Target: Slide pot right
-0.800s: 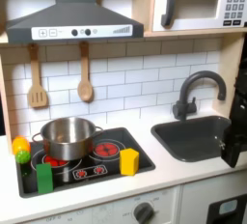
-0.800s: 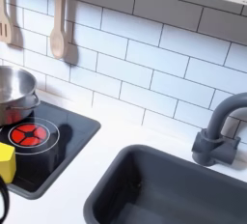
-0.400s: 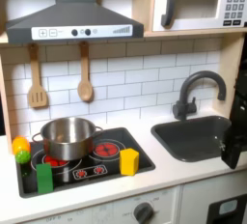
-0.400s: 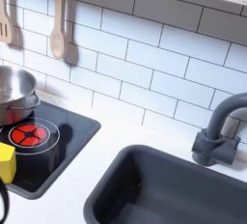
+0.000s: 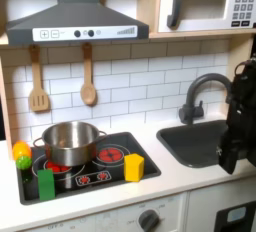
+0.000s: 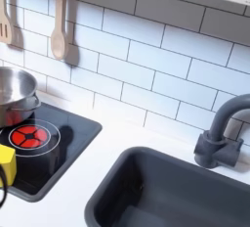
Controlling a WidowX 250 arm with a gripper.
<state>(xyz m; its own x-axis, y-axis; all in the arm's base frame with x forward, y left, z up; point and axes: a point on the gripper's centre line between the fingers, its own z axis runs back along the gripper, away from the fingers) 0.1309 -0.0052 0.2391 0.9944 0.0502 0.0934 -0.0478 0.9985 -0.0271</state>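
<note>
The shiny steel pot (image 5: 68, 141) stands on the left burner of the black toy stove (image 5: 105, 176), its small handles out to the sides. At the second exterior view's left edge a part of the pot (image 6: 12, 95) shows behind the red burner (image 6: 26, 135). My dark arm hangs over the sink at the first exterior view's right edge, and the gripper (image 5: 228, 162) points down, far right of the pot. Its jaws are too dark to read.
A yellow block (image 5: 134, 167) and a green block (image 5: 46, 183) sit around the stove's front, and an orange-green toy sits at its back left corner. The sink (image 5: 200, 142) and faucet (image 5: 205, 92) lie to the right. A wooden spatula (image 5: 38, 82) and spoon (image 5: 88, 78) hang on the wall.
My arm has come further into the first exterior view from the right edge and stands just as high as before over the sink. The pot has not moved.
</note>
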